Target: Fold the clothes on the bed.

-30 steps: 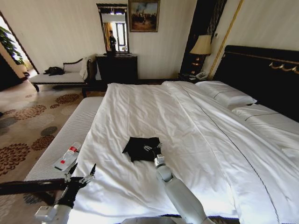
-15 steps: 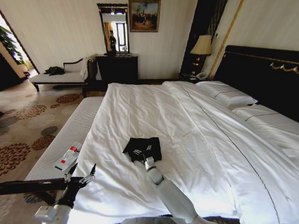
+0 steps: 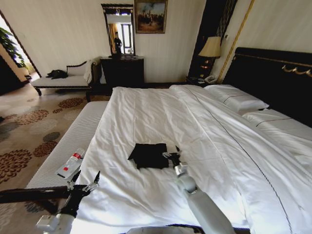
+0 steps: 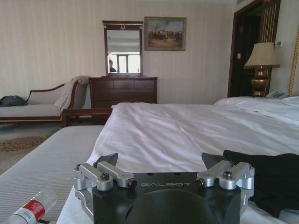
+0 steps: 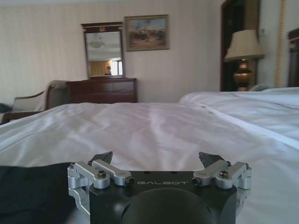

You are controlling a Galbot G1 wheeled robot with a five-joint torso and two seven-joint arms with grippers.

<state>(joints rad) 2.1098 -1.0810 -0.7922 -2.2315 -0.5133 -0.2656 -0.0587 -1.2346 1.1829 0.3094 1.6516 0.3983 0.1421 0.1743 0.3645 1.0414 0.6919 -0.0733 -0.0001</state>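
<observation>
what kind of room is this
Probably a hotel bedroom: a very large white-sheeted bed with a tall dark headboard with gold trim, a bedside table lamp, and a dark wooden dresser under a framed wall mirror.

Bare duvet (image 3: 146, 117) around T-shirt (image 3: 148, 155); right gripper (image 3: 171, 157) crowds its edge.

You can read "GALBOT" on the left gripper (image 4: 160, 164) housing and again on the right gripper (image 5: 156, 161) housing. Nothing else is legible.
</observation>
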